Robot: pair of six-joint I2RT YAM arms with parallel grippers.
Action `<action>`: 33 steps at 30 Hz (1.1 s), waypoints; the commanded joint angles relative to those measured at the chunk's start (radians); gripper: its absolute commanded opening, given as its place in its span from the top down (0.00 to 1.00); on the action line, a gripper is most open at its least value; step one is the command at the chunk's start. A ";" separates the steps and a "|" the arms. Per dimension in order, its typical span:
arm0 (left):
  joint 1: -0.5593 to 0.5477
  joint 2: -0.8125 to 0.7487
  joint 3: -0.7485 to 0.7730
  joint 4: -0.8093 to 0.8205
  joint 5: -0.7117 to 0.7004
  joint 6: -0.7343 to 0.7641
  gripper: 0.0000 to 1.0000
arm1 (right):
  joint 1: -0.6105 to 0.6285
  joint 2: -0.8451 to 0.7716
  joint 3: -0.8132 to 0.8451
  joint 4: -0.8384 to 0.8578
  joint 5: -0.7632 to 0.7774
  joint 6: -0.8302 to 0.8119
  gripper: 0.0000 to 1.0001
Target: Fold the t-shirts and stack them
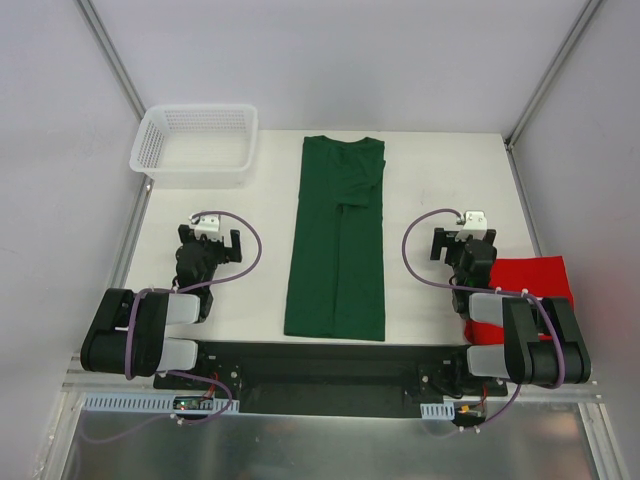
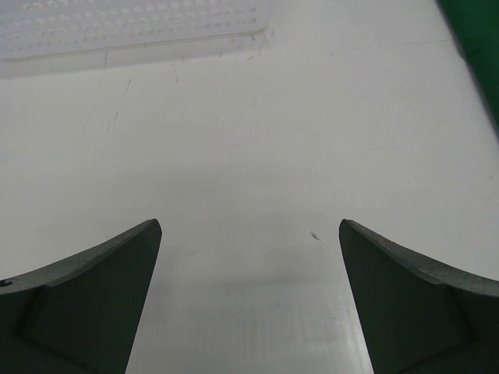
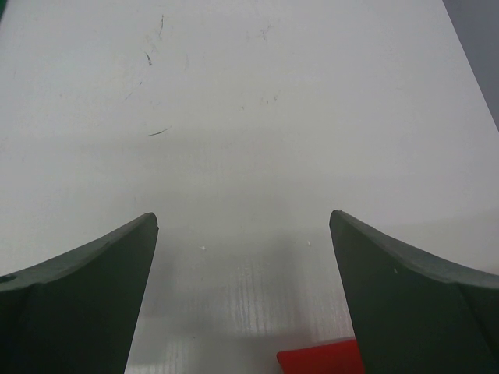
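White matte tabletop [image 1: 250, 270], pale walls, seen from the top cam. I count two shirts. One dark green t-shirt [image 1: 335, 250], soft cotton folded into a long strip, lies mid-table between the arms. One red t-shirt [image 1: 530, 275] sits at the right edge, partly under the right arm. One white mesh basket [image 1: 195, 148] is in the far left corner. Left gripper [image 1: 212, 243] and right gripper [image 1: 463, 245] are both spread wide, holding nothing.

Left wrist cam: two dark tapered fingers [image 2: 93, 304] apart over scuffed table.

Right wrist cam: same, with a red corner at the bottom edge.
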 commanded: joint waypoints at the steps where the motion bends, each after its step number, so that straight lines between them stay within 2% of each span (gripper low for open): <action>1: 0.015 -0.010 0.002 0.027 0.032 -0.002 0.01 | -0.006 -0.003 0.024 0.025 -0.011 0.023 0.04; 17: 0.019 -0.010 0.008 0.020 0.040 -0.005 0.01 | -0.006 -0.003 0.025 0.023 -0.011 0.022 0.04; 18: 0.022 -0.010 0.008 0.016 0.032 -0.008 0.01 | -0.006 -0.001 0.025 0.023 -0.011 0.023 0.04; 20: 0.033 0.000 0.051 -0.045 -0.073 -0.070 0.01 | -0.005 -0.001 0.025 0.023 -0.012 0.023 0.04; 23: 0.042 -0.002 0.042 -0.042 -0.058 -0.072 0.01 | -0.006 -0.001 0.027 0.023 -0.012 0.022 0.04; 25: 0.020 -0.016 0.044 -0.040 -0.107 -0.068 0.00 | -0.005 -0.007 0.033 0.026 -0.014 0.019 0.04; 26: -0.002 -0.037 0.068 -0.083 -0.184 -0.062 0.01 | 0.006 -0.048 0.066 -0.092 -0.044 -0.010 0.04; 27: -0.048 -0.125 0.123 -0.226 -0.371 -0.063 0.01 | 0.032 -0.091 0.120 -0.242 -0.032 -0.032 0.04; 28: -0.113 -0.167 0.278 -0.495 -0.426 -0.043 0.01 | 0.063 -0.145 0.266 -0.396 -0.014 -0.065 0.04; 29: -0.146 -0.218 0.360 -0.604 -0.480 -0.025 0.01 | 0.131 -0.220 0.327 -0.572 0.026 -0.134 0.04; 30: -0.161 -0.238 0.439 -0.679 -0.497 -0.013 0.01 | 0.159 -0.260 0.390 -0.653 0.055 -0.133 0.04; 31: -0.168 -0.253 0.606 -0.883 -0.477 -0.026 0.01 | 0.175 -0.289 0.566 -0.741 0.101 -0.092 0.04; 32: -0.162 -0.264 0.693 -0.990 -0.451 -0.087 0.01 | 0.178 -0.303 0.655 -0.949 0.115 0.046 0.04; 33: -0.160 -0.261 0.771 -1.086 -0.412 -0.135 0.01 | 0.178 -0.297 0.754 -1.059 0.118 0.072 0.04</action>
